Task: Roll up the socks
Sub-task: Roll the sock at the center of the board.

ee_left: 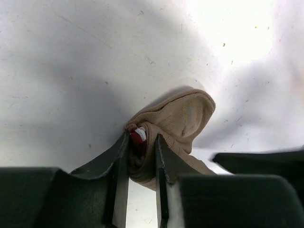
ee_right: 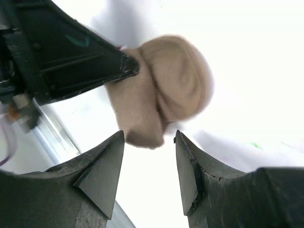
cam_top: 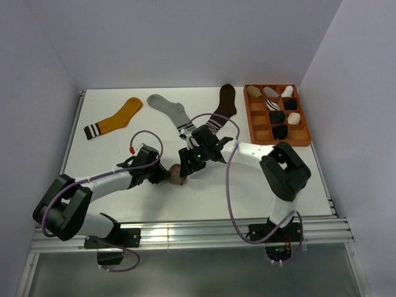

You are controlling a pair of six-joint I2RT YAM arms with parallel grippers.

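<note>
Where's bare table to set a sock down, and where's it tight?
Bare: the table strip along the near edge between the arm bases; the patch between mustard sock and left arm; the right corner in front of the tray. Crowded: centre, where left fingers and right fingers meet the taupe sock near the grey sock.

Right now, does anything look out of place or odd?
Only the taupe sock: its roll is loose, a flat tail trailing out and the maroon cuff showing inside the left pincer. Nothing spilled or damaged.
</note>
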